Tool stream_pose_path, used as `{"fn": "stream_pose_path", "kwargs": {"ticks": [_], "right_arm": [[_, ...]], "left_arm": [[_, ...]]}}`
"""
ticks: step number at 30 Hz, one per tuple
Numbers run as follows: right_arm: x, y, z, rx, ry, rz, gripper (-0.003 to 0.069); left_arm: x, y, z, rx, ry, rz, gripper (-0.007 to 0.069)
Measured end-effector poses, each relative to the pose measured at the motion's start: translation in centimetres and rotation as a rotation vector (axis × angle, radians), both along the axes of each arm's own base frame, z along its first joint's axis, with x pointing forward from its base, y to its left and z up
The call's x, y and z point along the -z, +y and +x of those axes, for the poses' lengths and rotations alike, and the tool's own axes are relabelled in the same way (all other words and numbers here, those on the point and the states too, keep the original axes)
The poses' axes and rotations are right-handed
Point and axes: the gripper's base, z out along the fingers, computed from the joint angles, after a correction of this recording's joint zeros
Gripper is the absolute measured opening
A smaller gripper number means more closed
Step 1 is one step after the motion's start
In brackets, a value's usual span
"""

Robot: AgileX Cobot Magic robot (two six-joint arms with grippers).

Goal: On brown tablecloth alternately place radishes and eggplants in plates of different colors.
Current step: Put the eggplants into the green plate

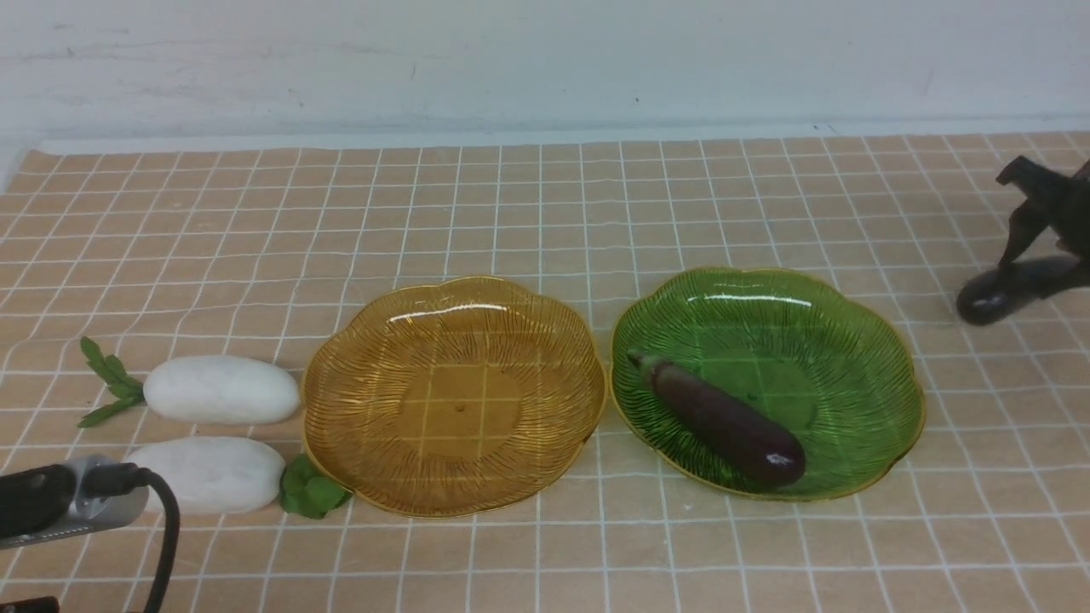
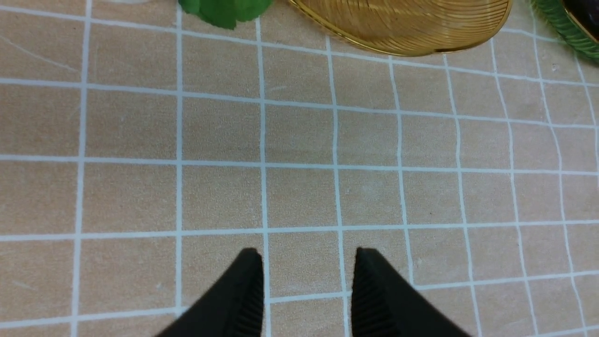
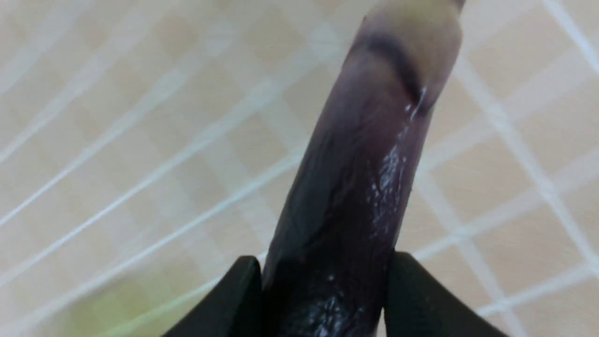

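On the brown tablecloth [image 1: 545, 213] two white radishes lie at the left, one farther [image 1: 220, 390] and one nearer [image 1: 209, 474] with its leaves against the amber plate [image 1: 451, 392], which holds nothing. The green plate [image 1: 809, 340] holds one eggplant [image 1: 724, 423]. My right gripper [image 1: 1035, 255] at the far right is shut on the other eggplant [image 1: 992, 298] and holds it above the cloth; the right wrist view shows that eggplant [image 3: 355, 187] between the fingers [image 3: 234, 299]. My left gripper [image 2: 306, 255] is open and empty over bare cloth, near the amber plate's edge [image 2: 407, 23].
The left arm's wrist and its black cable [image 1: 60, 502] show at the lower left, beside the nearer radish. A white wall [image 1: 545, 60] runs behind the cloth's far edge. The nearer radish's leaves [image 2: 224, 9] and the green plate's rim [image 2: 568, 30] show in the left wrist view.
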Motion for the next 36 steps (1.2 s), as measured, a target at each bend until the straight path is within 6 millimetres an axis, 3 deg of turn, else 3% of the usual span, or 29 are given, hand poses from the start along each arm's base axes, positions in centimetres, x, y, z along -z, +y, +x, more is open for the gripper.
{"fn": "stream_pose_path", "kwargs": {"ticks": [3,6,9,14,18,22,26,30,36], "right_arm": [[-3.1,3.9,-0.9,-0.234,-0.101,0.012,0.0315],[-3.9,9.4,-2.3,-0.484,-0.132,-0.01,0.0315],[-1.4,15.7,-4.5,-0.753,-0.042,-0.111,0.0313],[2.3,20.4,-6.5,-0.988,0.099,-0.383,0.0312],[2.7,22.6,-7.1,-1.043,0.102,-0.421,0.0349],[2.7,23.5,-7.5,-0.987,0.11,-0.405,0.0544],[2.6,23.4,-7.6,-0.929,0.115,-0.39,0.0608],[0.2,22.9,-9.7,-0.884,0.086,-0.34,0.0591],[-4.8,21.5,-14.1,-0.865,-0.01,-0.287,0.0455]], "left_arm": [[-0.1,0.0,0.2,-0.009,-0.02,-0.001,0.0252],[-0.2,0.1,0.3,-0.016,-0.034,-0.001,0.0252],[-0.3,0.1,0.4,-0.031,-0.048,-0.009,0.0252],[-0.4,0.2,0.6,-0.074,-0.06,-0.036,0.0252],[-0.6,0.2,0.8,-0.103,-0.069,-0.055,0.0252],[-0.7,0.4,0.9,-0.118,-0.081,-0.04,0.0263],[-1.3,0.9,1.1,-0.146,-0.099,0.016,0.0284],[-2.8,2.1,1.4,-0.252,-0.101,0.091,0.0317],[-3.6,3.4,2.6,-0.389,-0.081,0.187,0.0373]]}}
